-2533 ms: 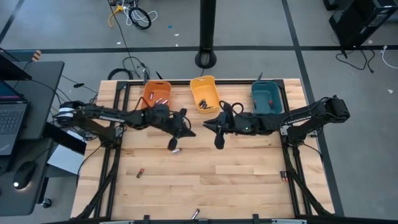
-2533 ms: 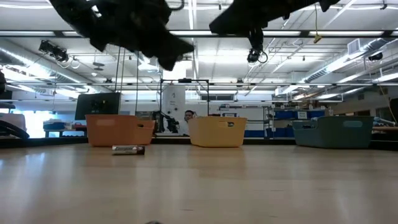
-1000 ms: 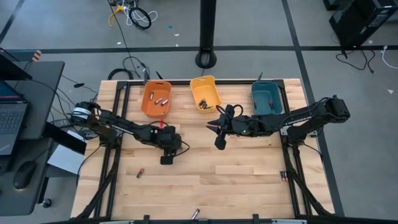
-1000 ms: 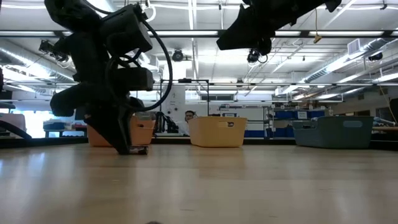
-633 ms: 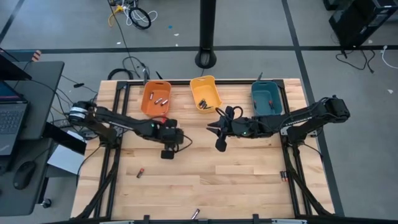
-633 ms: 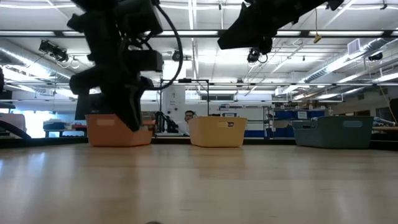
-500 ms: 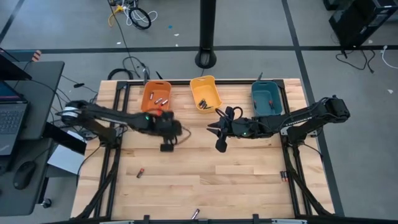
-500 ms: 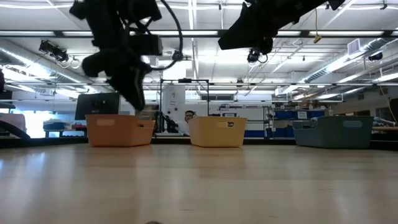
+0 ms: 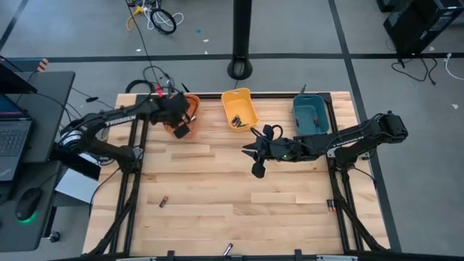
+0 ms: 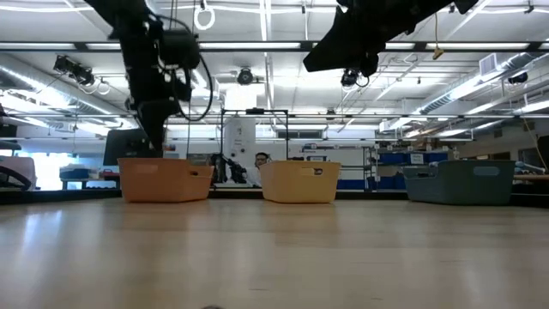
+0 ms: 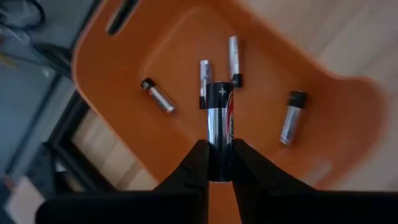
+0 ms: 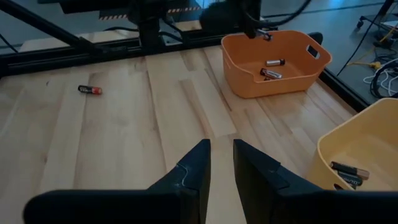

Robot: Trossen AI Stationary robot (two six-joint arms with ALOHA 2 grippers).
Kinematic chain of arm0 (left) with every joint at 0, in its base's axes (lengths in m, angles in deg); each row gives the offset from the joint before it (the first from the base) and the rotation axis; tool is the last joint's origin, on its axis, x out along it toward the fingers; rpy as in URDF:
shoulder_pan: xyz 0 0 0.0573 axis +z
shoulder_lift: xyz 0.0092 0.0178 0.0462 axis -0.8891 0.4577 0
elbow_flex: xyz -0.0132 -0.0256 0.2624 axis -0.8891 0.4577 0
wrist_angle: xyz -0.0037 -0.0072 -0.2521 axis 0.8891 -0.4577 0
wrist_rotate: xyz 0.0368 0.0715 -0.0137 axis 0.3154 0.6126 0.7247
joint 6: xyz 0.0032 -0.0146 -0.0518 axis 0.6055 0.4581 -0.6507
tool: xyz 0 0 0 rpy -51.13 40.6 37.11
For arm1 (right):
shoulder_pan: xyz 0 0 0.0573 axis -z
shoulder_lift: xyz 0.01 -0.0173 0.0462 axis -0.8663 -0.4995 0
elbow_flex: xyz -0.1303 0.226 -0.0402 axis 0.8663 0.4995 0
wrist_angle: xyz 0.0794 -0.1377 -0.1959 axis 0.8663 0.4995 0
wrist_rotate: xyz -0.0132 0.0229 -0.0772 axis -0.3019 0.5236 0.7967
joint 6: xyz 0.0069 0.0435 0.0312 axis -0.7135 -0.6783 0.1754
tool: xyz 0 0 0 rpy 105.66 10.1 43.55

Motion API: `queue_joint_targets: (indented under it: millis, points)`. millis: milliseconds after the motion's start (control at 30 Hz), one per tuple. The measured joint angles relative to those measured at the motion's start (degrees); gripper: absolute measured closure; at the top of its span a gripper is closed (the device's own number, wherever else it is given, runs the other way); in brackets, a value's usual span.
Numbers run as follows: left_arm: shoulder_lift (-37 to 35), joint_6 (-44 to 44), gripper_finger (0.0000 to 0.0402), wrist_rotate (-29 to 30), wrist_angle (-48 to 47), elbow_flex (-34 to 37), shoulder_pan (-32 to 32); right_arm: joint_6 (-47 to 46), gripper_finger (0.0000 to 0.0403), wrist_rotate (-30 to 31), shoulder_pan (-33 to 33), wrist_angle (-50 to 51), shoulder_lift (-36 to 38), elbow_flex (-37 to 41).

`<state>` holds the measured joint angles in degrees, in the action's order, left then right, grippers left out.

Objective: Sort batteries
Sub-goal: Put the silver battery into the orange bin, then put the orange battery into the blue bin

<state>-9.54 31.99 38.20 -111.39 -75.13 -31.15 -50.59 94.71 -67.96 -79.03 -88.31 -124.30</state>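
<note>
My left gripper (image 9: 181,130) hangs over the orange bin (image 9: 191,106) at the table's far left. It is shut on a battery (image 11: 219,118), silvery and black with a red mark. Several more batteries (image 11: 157,97) lie on the bin's floor. My right gripper (image 9: 255,170) waits near the table's middle, in front of the yellow bin (image 9: 238,109). Its fingers (image 12: 200,155) are empty and stand a narrow gap apart. Loose batteries lie on the table at the near left (image 9: 163,202), at the near edge (image 9: 227,249) and at the right (image 9: 330,205). My left gripper pinches the battery between its two fingers (image 11: 198,163) at the end nearest the wrist (image 11: 219,159). The fingers come from above, pointing down into the bin. The battery lies along them, its plus end (image 11: 221,91) sticking out past the tips. It is clear of the bin's floor.
Orange (image 10: 163,180), yellow (image 10: 300,182) and teal (image 10: 459,182) bins stand in a row along the far edge. The yellow bin holds several batteries (image 12: 348,169). One red and black battery (image 12: 89,89) lies on the bare wood. Black frame rails run along the table's sides.
My left gripper was down at the table on a battery left of the middle. It has risen with the battery, lifting it clear. It has gone toward the far left and now hangs over the orange bin.
</note>
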Motion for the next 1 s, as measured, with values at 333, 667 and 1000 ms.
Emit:
queue_joint_targets:
  millis: [333,667,1000]
  points:
    - [9.18,4.53,0.0354,-9.71,8.72,1.97,8.85,-0.04,0.0327,0.00,0.00,0.15,0.00,0.00]
    - [14.72,6.09,0.0319,-9.94,12.87,1.84,9.78,-0.04,0.0329,0.00,-0.11,0.61,0.00,0.00]
    - [8.49,7.60,0.0266,-8.18,13.48,-1.01,8.00,0.22,0.0329,-0.02,-0.11,0.70,0.00,0.02]
